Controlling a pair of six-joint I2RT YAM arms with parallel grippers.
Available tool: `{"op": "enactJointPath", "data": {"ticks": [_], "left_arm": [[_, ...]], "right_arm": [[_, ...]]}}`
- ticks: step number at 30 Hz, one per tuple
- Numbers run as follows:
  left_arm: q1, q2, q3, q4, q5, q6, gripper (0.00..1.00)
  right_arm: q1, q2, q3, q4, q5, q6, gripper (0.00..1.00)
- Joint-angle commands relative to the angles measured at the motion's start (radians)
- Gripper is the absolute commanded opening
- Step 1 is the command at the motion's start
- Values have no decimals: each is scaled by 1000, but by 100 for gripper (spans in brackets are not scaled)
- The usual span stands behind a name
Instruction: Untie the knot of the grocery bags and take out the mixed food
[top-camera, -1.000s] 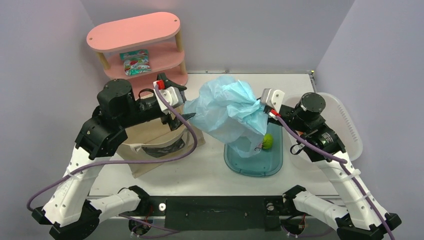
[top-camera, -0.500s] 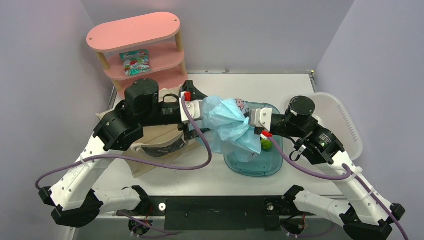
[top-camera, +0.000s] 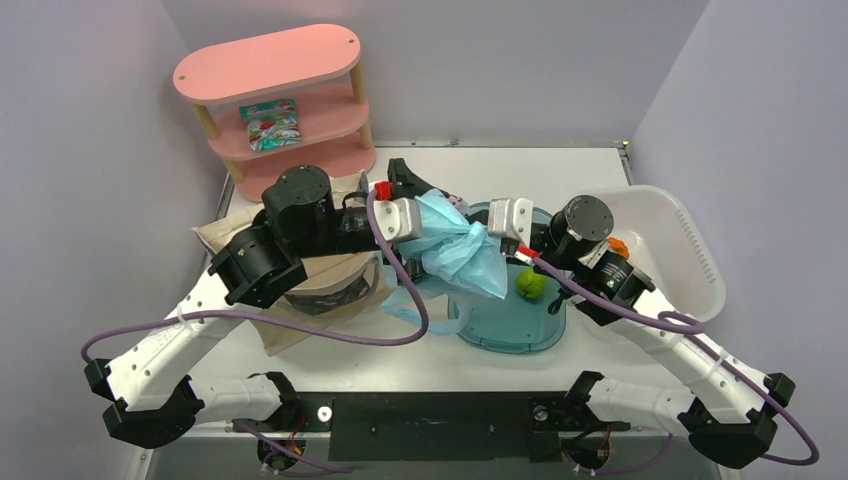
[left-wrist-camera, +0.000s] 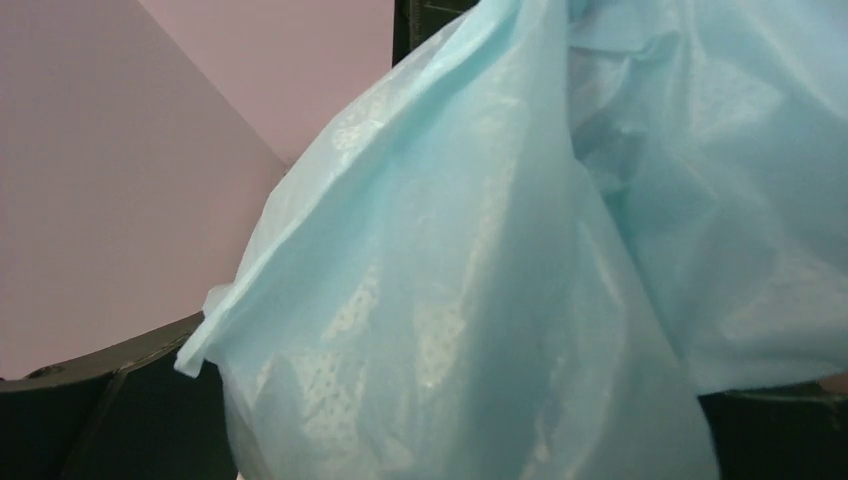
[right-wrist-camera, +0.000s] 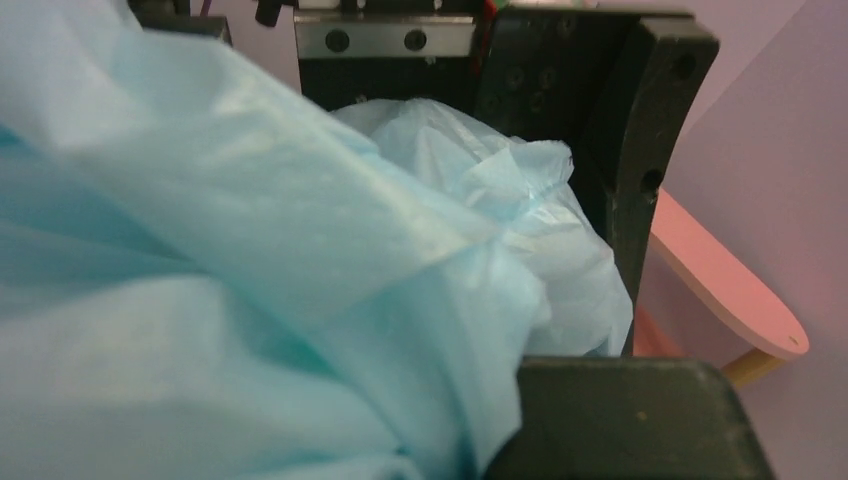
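The grocery bag (top-camera: 460, 255) buries the right arm's fingers from above and covers part of the teal tub (top-camera: 520, 325).

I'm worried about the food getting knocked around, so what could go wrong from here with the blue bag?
1. Only the right tool, shut on the blue plastic bag, holds it up; the left tool is open. A slip would likely drop the bag onto the teal tray.
2. The round green fruit lies loose on that tray beside the hanging bag; dragged plastic could roll it off.
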Motion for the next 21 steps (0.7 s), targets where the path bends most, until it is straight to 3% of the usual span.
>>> {"op": "enactJointPath", "data": {"ticks": [1,5,7,9,10,11,13,15,19,21], "left_arm": [[-8,1,3,159,-13,-153,97],[3,-2,-11,207,3,-279,96],[25,-7,-18,211,47,-324,90],[58,-25,-30,210,79,-349,77],[93,-30,-34,215,104,-369,63],[115,-42,-41,218,121,-380,53],[175,-55,-45,225,170,-404,20],[210,-69,-42,207,193,-390,4],[242,-92,-12,118,152,-306,0],[285,-91,23,80,140,-308,0]], "right_arm": [[83,24,-9,329,53,136,0],[123,38,-13,470,121,179,0],[128,33,-21,495,159,183,0],[128,19,-22,466,193,165,0],[127,3,-23,450,204,148,2],[126,-5,-25,418,221,140,7],[119,-32,-41,375,251,123,19],[107,-58,-54,334,274,114,32],[48,-97,-58,244,293,106,57],[-19,-114,-62,204,297,120,64]]}}
